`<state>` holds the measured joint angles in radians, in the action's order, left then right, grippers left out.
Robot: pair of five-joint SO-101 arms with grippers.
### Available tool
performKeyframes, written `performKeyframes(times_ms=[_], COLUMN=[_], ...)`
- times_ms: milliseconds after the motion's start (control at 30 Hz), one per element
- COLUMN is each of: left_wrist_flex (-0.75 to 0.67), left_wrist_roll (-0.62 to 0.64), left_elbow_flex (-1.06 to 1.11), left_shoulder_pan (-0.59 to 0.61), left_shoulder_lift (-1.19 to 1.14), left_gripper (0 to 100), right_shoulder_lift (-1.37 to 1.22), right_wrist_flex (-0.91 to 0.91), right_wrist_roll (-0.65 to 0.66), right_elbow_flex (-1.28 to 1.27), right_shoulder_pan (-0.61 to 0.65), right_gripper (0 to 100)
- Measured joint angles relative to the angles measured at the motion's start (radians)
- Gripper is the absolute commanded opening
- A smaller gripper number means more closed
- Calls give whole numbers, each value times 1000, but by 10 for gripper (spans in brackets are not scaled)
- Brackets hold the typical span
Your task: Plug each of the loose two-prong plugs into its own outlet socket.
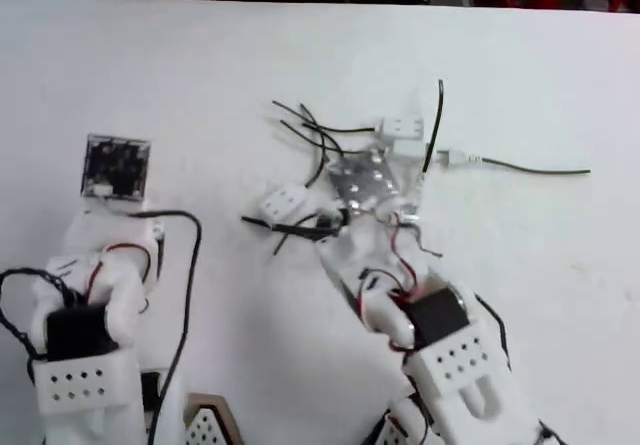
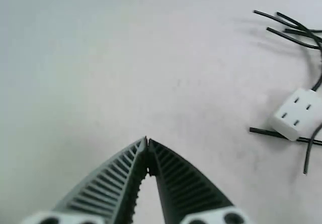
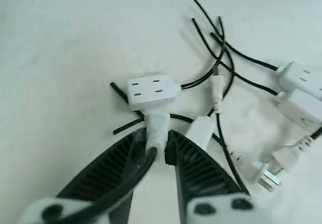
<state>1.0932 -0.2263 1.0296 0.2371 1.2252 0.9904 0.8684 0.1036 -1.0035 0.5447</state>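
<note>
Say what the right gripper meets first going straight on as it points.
Likely the white outlet socket, straight ahead of the plug in the right gripper's jaws; the gap is unclear.

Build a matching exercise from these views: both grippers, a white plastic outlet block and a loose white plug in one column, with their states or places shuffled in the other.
Things
1. left gripper
2. right gripper
3. white four-slot outlet block
4. loose white two-prong plug

States or places
A. lies free on the table, metal prongs bare
B. shut on a white plug
C. shut on nothing, above bare table
D. lies just ahead of the held plug, slots showing

Pairs: 1-C, 2-B, 3-D, 4-A
</note>
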Motion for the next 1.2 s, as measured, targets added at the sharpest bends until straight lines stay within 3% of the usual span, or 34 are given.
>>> performKeyframes(times_ms=[167,433,800,1200], left_wrist_flex=[-103,-123,-123,-123], left_wrist_roll=[41,61,61,61], left_elbow_flex=[163,239,262,262], left_shoulder_pan=[109,204,215,215], left_shoulder_lift=[104,170,181,181], left_gripper=[24,24,24,24], right_shoulder_lift=[-187,-525,-905,-1019], right_wrist_flex=[0,0,-2,-103], right_wrist_roll=[11,87,155,160], right_elbow_flex=[110,328,562,591], right_shoulder_pan=[69,98,97,77], right_gripper=[16,16,17,17])
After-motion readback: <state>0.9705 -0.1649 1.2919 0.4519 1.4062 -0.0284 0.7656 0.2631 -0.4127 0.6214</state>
